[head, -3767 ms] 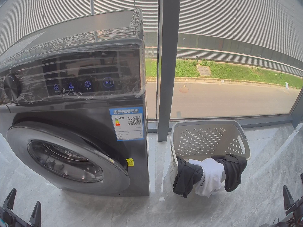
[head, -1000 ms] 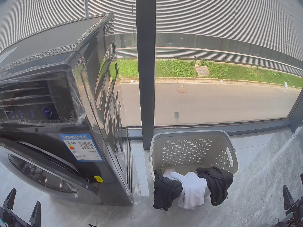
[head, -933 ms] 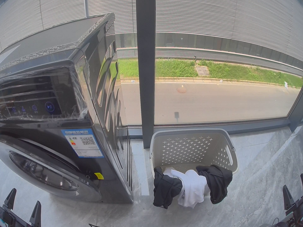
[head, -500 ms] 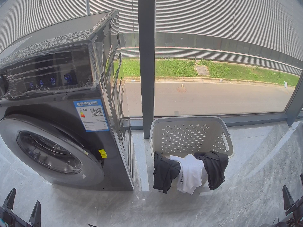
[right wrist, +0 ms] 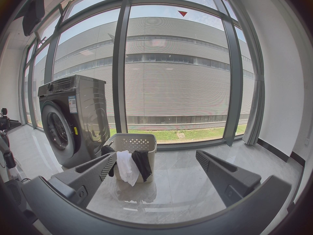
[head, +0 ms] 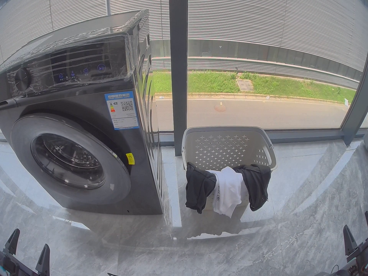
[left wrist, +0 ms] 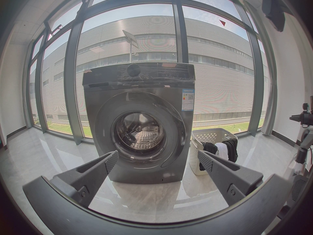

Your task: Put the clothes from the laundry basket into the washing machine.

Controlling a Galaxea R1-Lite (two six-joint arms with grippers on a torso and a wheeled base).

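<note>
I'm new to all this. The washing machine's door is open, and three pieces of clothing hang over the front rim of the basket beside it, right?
Right. The door of the washing machine is open, as the head view shows. The rest holds too: three clothes, two black and one white, hang over the front rim of the laundry basket beside it.

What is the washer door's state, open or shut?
Open. The round door stands out from the washer front, with a gap showing.
</note>
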